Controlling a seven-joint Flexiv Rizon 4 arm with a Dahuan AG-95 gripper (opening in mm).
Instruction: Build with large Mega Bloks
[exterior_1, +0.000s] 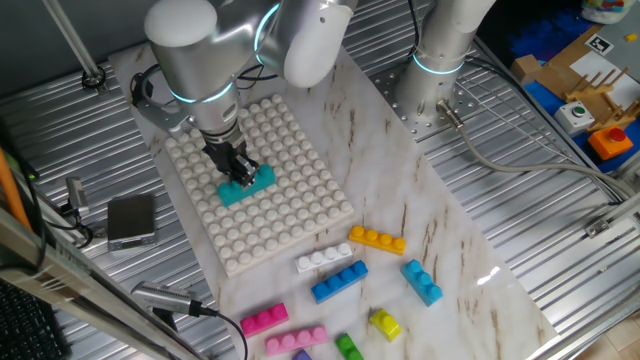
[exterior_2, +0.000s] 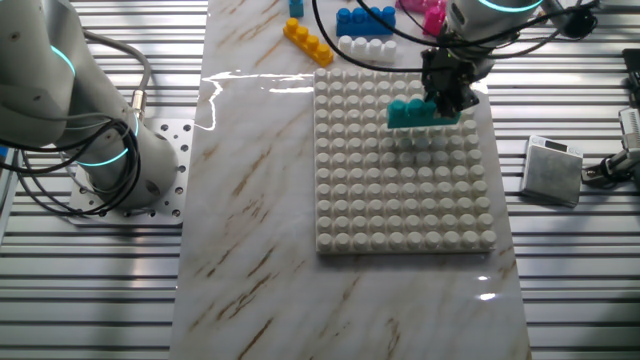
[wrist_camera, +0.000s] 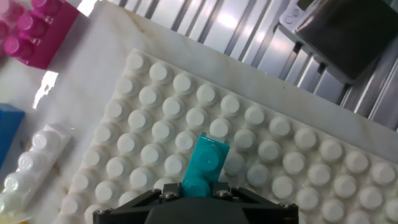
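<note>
1. Teal brick (exterior_1: 247, 184) clamped in the hand (exterior_1: 237, 172), fingers closed on it, over the white studded baseplate (exterior_1: 290, 200); can't tell if it's seated on the studs or just above.
2. Other fixed view: teal brick (exterior_2: 420, 112) sits near the baseplate's (exterior_2: 400, 190) far right part, hand (exterior_2: 448, 92) on its right end.
3. Hand view: teal brick (wrist_camera: 204, 165) sticks out past the hand, pointing across the baseplate studs (wrist_camera: 186, 118).
4. Baseplate lies flat on the marble table (exterior_1: 440, 230).
5. Loose bricks on the table past the baseplate's near edge: orange brick (exterior_1: 377, 239), white brick (exterior_1: 324, 258), blue brick (exterior_1: 339, 281), light blue brick (exterior_1: 422, 281), all near each other, not stacked.
6. Lower edge of frame: pink brick (exterior_1: 264, 319), a paler pink brick (exterior_1: 295, 339) just beside it, yellow brick (exterior_1: 385, 323), green brick (exterior_1: 348, 347) partly cut off.
7. Small grey box (exterior_1: 131, 220) on the metal slats left of the baseplate.
</note>
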